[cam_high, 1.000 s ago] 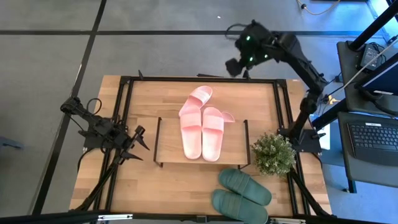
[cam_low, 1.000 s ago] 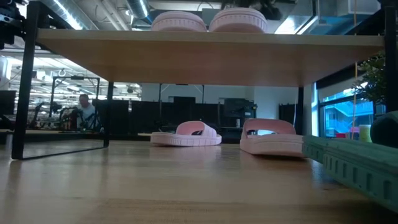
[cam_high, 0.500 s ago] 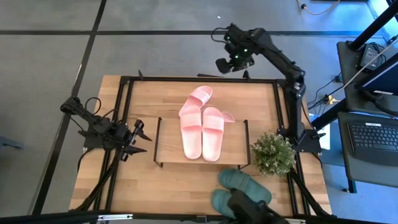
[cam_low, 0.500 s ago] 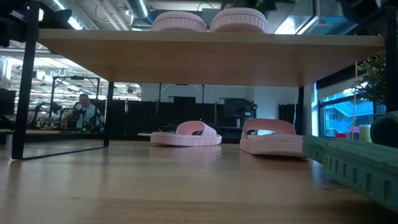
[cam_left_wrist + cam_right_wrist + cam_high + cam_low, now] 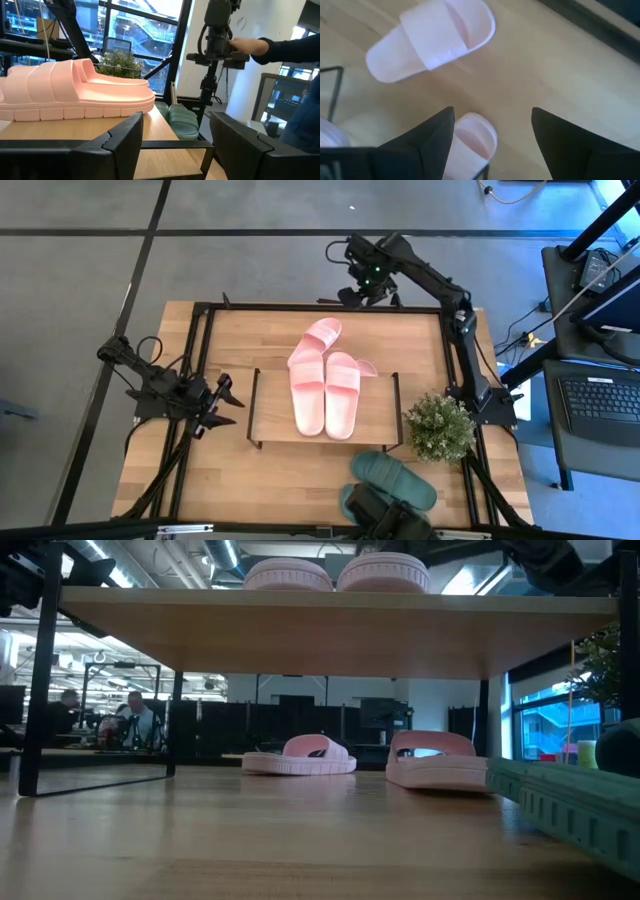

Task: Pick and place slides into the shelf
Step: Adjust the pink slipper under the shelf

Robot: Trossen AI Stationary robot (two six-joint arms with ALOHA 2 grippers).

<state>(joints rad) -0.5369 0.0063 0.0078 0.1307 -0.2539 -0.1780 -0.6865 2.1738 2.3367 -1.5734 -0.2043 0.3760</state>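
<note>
Right gripper (image 5: 352, 280) swung left, apparently above pink slides (image 5: 318, 345).

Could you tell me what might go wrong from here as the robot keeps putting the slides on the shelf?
One of the two loose light pink rubber slides lies partly under the low wooden shelf, so the open right gripper above the table's far edge could hit its board. A pink pair already fills the middle. A person's hand is near a stand.
</note>
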